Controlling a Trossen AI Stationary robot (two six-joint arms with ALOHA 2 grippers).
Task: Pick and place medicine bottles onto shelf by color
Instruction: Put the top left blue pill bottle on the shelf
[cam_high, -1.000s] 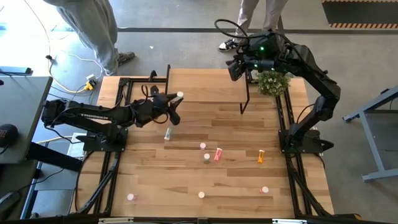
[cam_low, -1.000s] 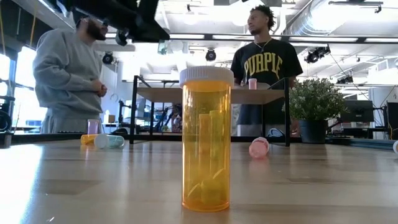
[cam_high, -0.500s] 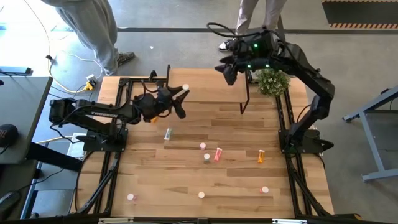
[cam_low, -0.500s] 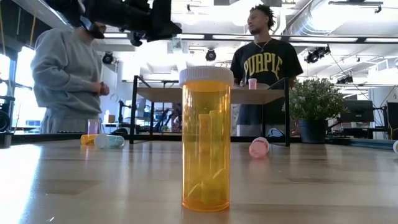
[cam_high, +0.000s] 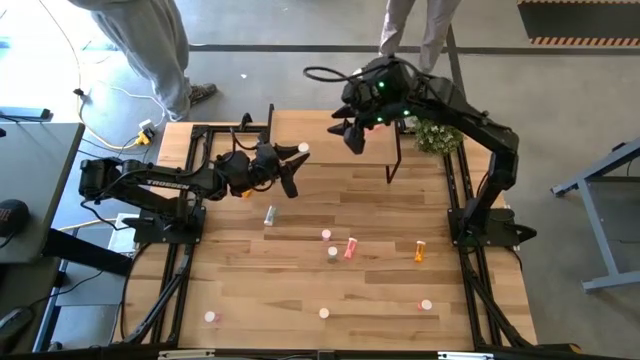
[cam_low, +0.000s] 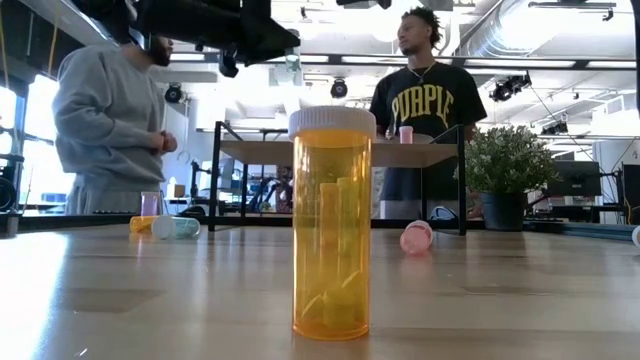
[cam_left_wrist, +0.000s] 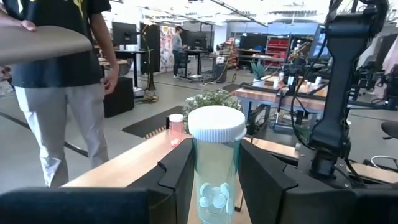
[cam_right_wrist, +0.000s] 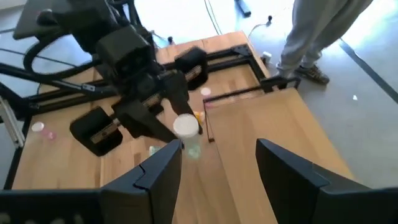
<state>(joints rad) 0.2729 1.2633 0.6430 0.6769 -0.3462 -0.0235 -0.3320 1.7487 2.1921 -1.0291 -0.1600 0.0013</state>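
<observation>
My left gripper (cam_high: 293, 160), upper centre of the high view, holds a pale green bottle (cam_left_wrist: 216, 165) in its jaws at the shelf's (cam_high: 335, 140) left edge; my right gripper (cam_high: 352, 136), jaws spread empty, hovers over the shelf.

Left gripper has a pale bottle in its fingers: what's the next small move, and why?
Probably hold it still so the right gripper can come and take it. The left gripper is shut on the pale green bottle, held upright at the shelf's near edge, with a pink bottle already standing there. The right gripper hangs open above the shelf.
</observation>
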